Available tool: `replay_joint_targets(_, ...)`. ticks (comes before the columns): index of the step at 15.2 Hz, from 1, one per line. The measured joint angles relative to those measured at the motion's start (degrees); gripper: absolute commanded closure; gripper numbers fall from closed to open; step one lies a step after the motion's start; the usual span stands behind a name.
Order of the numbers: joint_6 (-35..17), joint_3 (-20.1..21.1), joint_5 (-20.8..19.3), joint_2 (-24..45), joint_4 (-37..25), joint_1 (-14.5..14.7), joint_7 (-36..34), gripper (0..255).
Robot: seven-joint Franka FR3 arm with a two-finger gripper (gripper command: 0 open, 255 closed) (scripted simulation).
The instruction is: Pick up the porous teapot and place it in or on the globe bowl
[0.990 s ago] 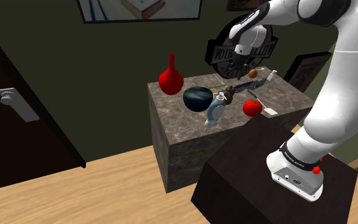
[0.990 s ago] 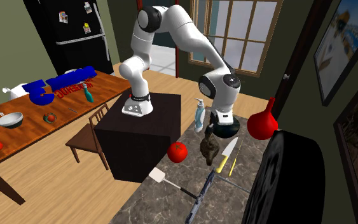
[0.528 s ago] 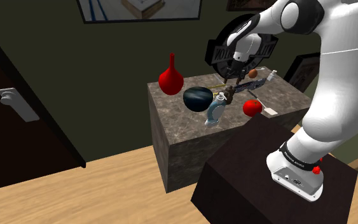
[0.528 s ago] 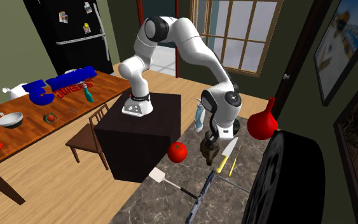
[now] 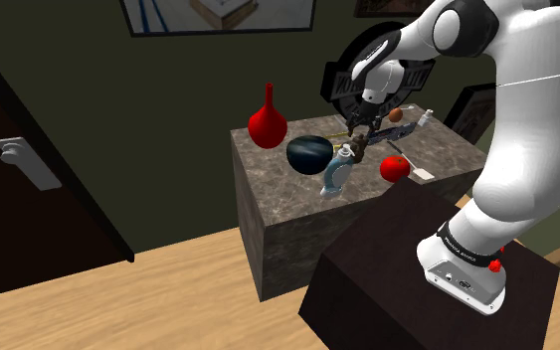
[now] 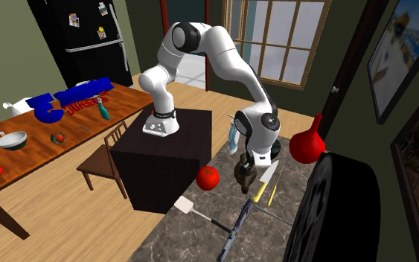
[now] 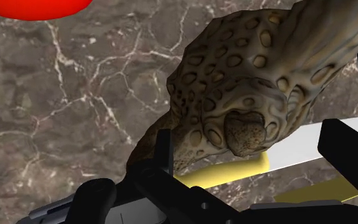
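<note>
Arm has dropped since a second ago: the all-black two-finger gripper [image 5: 360, 137] [image 6: 246, 165] is now down at the brown, pitted, lumpy teapot [image 5: 359, 152] [image 6: 244, 177], centre-right of the shoulder view. Fingers are spread and straddle the pot's lid knob in the wrist view [image 7: 254, 133]; nothing is clamped, and the right finger is clearly off the teapot [image 7: 247, 95]. The teapot sits on the dark veined marble counter [image 5: 287, 219], just beside a yellow-handled knife [image 6: 263, 182]. The dark blue-black round bowl [image 5: 308, 154] is to its left in the shoulder view, the red tomato [image 5: 395, 168] to its lower right.
</note>
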State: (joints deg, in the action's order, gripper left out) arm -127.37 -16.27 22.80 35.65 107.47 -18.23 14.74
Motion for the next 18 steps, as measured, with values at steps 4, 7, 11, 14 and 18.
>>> replay_joint_targets(4,-0.07,0.01,0.03,0.04,0.02,-0.01,0.03,255)
replay_joint_targets(7,-0.07,0.00,0.02,0.02,0.01,-0.02,0.03,255)
replay_joint_targets(11,-0.07,0.00,0.02,0.02,0.00,-0.02,0.03,255)
replay_joint_targets(14,-0.08,0.00,0.02,0.02,0.00,-0.02,0.03,255)
replay_joint_targets(18,1.53,-0.51,-0.75,-1.75,0.16,0.34,-0.64,255)
